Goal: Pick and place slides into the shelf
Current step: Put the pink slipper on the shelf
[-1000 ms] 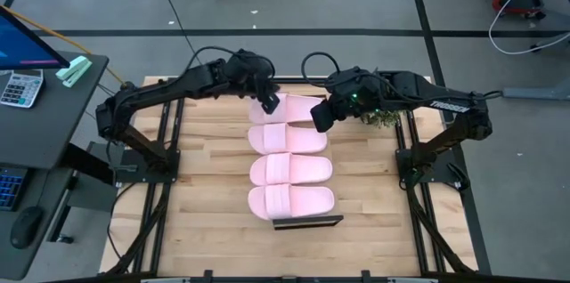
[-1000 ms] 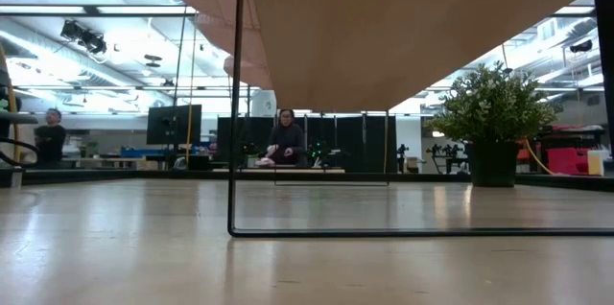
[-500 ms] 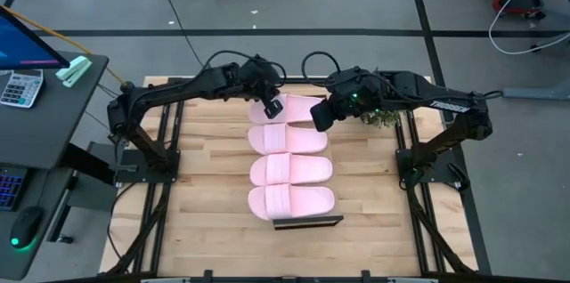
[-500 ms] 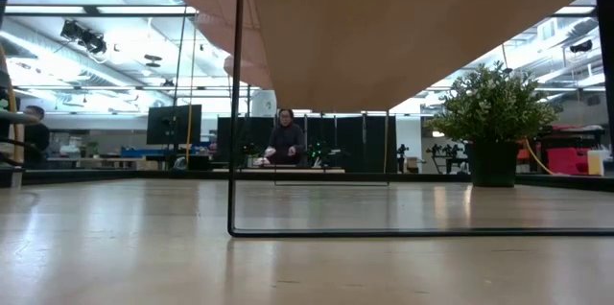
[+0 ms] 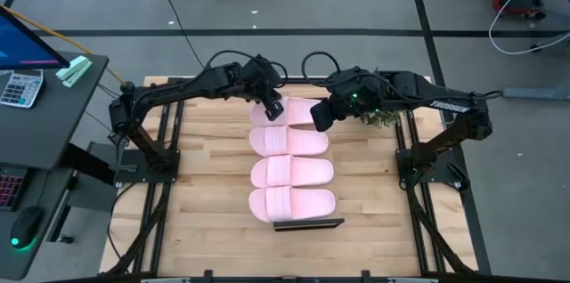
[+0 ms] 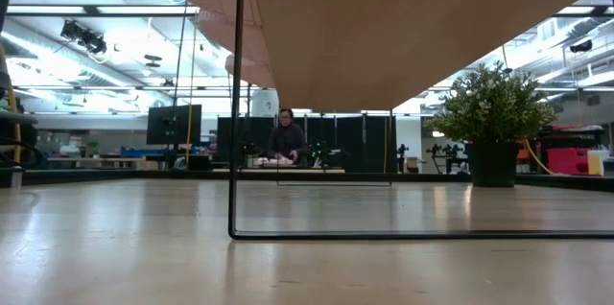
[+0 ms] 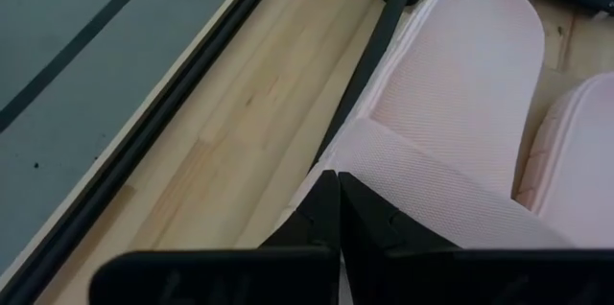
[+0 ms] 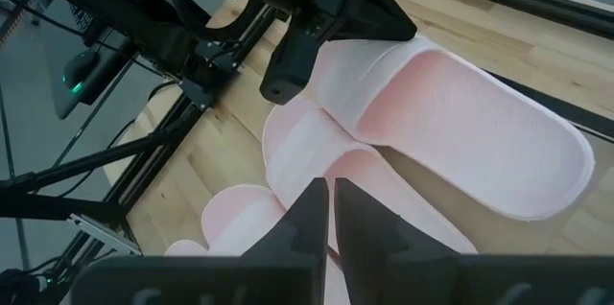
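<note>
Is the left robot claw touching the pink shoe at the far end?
Touching. In the right wrist view the left gripper presses against the strap end of the farthest slide; the high view shows it at that slide's left end too.

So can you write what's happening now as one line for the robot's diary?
slides: four in a row on shelf | left claw: shut, at farthest slide | right claw: shut, beside same slide

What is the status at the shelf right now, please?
Left gripper shut, at far slide's strap end. Right gripper shut, hovering at its other end. Four slides lined up on shelf. Nothing blocking.
</note>
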Motion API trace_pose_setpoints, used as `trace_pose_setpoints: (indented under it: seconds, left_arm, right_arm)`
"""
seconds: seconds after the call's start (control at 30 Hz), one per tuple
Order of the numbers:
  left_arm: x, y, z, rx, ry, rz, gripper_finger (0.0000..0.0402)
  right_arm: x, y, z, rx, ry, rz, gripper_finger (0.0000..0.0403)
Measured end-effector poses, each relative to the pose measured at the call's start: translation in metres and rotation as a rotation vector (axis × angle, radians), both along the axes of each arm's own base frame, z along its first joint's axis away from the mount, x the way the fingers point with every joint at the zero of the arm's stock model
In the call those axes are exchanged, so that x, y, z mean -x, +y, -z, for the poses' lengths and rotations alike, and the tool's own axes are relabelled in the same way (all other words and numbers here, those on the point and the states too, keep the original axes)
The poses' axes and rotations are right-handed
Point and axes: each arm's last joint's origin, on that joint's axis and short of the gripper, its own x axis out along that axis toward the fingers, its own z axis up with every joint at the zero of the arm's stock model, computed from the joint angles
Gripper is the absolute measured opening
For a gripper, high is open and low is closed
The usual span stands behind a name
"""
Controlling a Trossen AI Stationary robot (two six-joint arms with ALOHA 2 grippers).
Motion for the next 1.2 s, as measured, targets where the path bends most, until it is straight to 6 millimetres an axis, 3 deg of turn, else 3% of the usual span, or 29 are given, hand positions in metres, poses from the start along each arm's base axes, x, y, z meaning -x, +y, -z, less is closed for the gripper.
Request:
trace_pose_setpoints:
  seconds: [0.37,1.2]
  left_arm:
    - [-0.007,0.003,0.015,0.044,0.044,0.019,0.0004]
    - [-0.004,0.012,0.023,0.134,0.059,0.094,0.0001]
  right_arm:
    - [0.0,0.0,0.0,0.005,0.0,0.006,0.0029]
    - [0.0,-0.001,0.0,0.016,0.001,0.02,0.0029]
